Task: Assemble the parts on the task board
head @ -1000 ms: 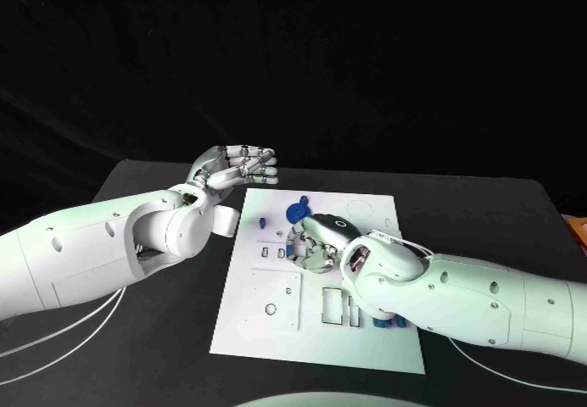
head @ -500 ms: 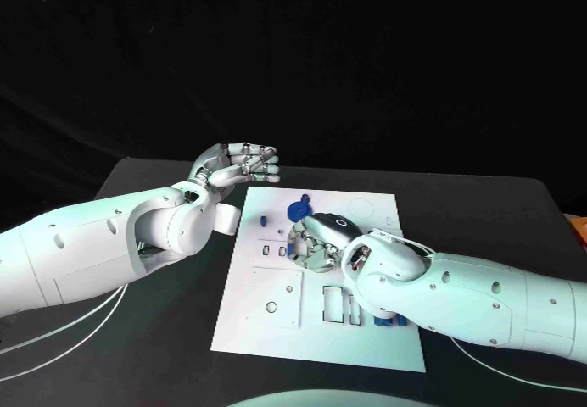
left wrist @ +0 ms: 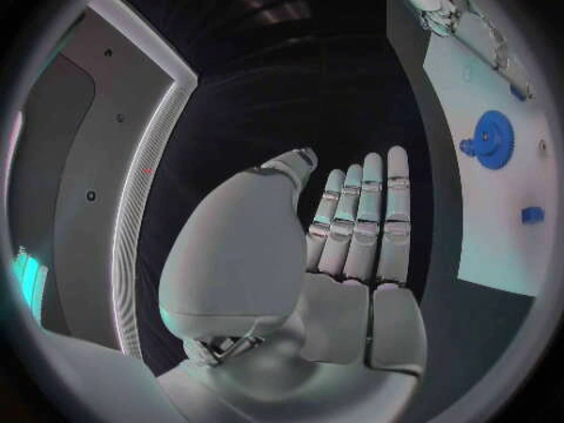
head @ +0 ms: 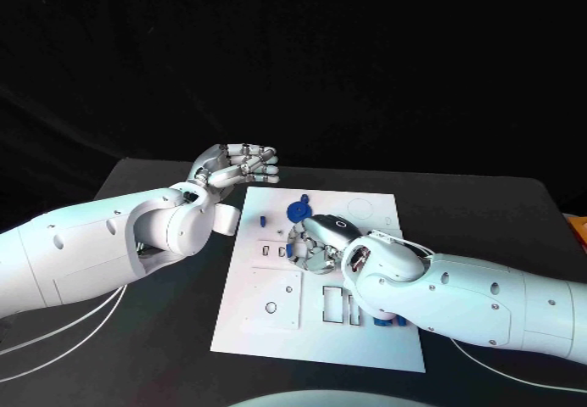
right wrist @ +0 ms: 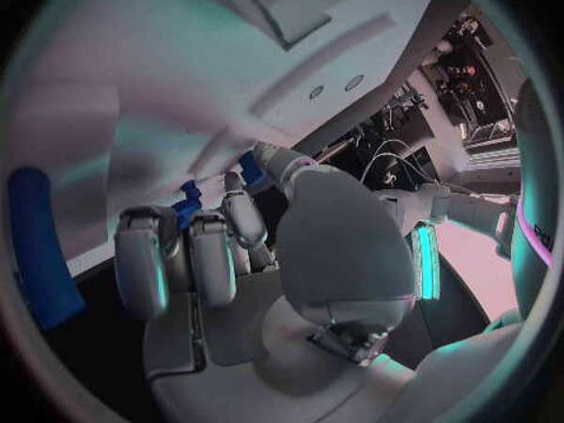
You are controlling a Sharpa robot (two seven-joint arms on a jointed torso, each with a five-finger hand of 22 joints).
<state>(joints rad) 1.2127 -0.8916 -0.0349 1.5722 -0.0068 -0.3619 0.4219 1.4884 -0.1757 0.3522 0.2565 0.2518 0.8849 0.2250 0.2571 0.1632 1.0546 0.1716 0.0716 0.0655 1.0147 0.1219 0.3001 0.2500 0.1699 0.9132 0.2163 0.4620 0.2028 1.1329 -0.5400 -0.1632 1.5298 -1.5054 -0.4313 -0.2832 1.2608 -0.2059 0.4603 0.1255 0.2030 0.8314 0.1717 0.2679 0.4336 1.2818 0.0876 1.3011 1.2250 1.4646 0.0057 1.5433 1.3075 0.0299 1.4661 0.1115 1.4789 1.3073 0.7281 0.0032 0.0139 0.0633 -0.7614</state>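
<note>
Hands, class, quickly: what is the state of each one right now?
Left hand: open, holding nothing, raised beside the board.
Right hand: fingers curled down on the board; whether it holds a part cannot be told.

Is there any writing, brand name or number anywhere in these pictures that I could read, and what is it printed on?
None can be read.
The task board carries only outlines and cut-outs, no legible letters or numbers.
The right hand has a small ring-shaped mark on its back in the head view; it is too small to tell as a sign or logo.
The left hand and both arms show no lettering.
</note>
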